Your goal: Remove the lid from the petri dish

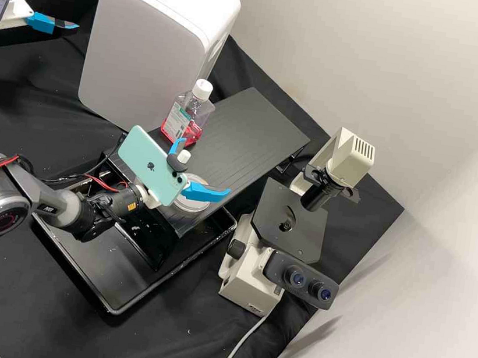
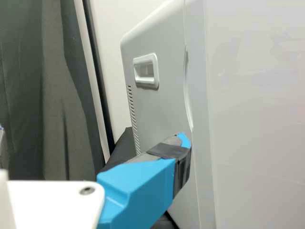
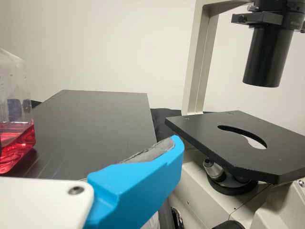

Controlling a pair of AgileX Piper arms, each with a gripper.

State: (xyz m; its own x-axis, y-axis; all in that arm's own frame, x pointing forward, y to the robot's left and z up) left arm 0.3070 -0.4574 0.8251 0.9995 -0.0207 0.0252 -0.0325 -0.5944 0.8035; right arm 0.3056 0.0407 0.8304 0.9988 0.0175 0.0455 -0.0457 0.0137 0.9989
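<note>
On my black surface (image 1: 37, 105) the white box (image 1: 157, 45) stands far left and the microscope (image 1: 290, 238) right, with the raised black platform (image 1: 251, 133) between them. My left claw (image 1: 58, 1) hangs far left beside the box, fingers spread wide. My right claw (image 1: 205, 166), also wide, sits over the platform's near end. A pink-filled flask (image 1: 187, 115) stands at the platform's left edge. The petri dish (image 1: 193, 202) lies under the right claw; I cannot tell whether they touch.

Petri dish (image 1: 190, 203) on platform (image 1: 255, 125), flask (image 1: 188, 115) behind, microscope (image 1: 296, 233) right
</note>
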